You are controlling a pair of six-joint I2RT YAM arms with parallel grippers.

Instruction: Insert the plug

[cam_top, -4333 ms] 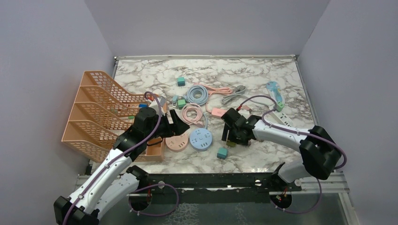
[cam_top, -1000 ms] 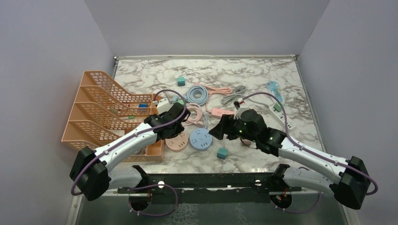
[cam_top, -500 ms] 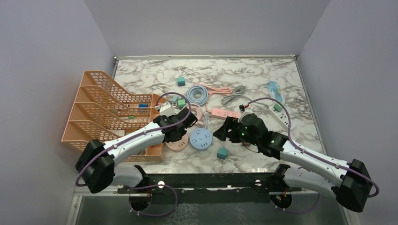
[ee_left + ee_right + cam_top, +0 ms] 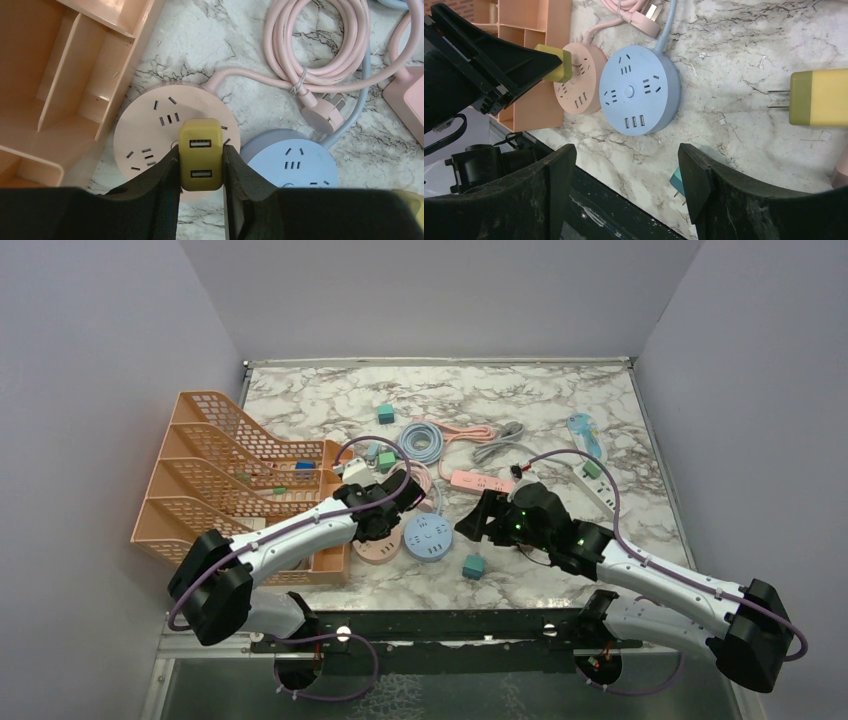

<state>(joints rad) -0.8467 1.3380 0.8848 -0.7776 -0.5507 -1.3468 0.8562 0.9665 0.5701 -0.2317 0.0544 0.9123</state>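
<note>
My left gripper (image 4: 200, 167) is shut on a yellow plug (image 4: 200, 155), a block with two USB ports facing the camera. The plug sits over the right part of the pink round socket (image 4: 150, 145); its prongs are hidden. In the right wrist view the yellow plug (image 4: 555, 70) meets the face of the pink socket (image 4: 581, 85). A blue round socket (image 4: 295, 160) lies just right of it. My right gripper (image 4: 626, 160) hangs open above the marble near the blue socket (image 4: 639, 90), holding nothing. A second yellow plug (image 4: 819, 97) lies on the marble.
An orange file rack (image 4: 220, 470) stands left of the sockets. Coiled pink cable (image 4: 320, 45), a pink power strip (image 4: 480, 480) and a white strip (image 4: 600, 485) lie behind. A teal plug (image 4: 473, 566) rests near the table's front edge (image 4: 450, 612).
My left gripper has come down and closed on the yellow plug at the pink round socket. The right gripper has risen, turned and stayed open.
</note>
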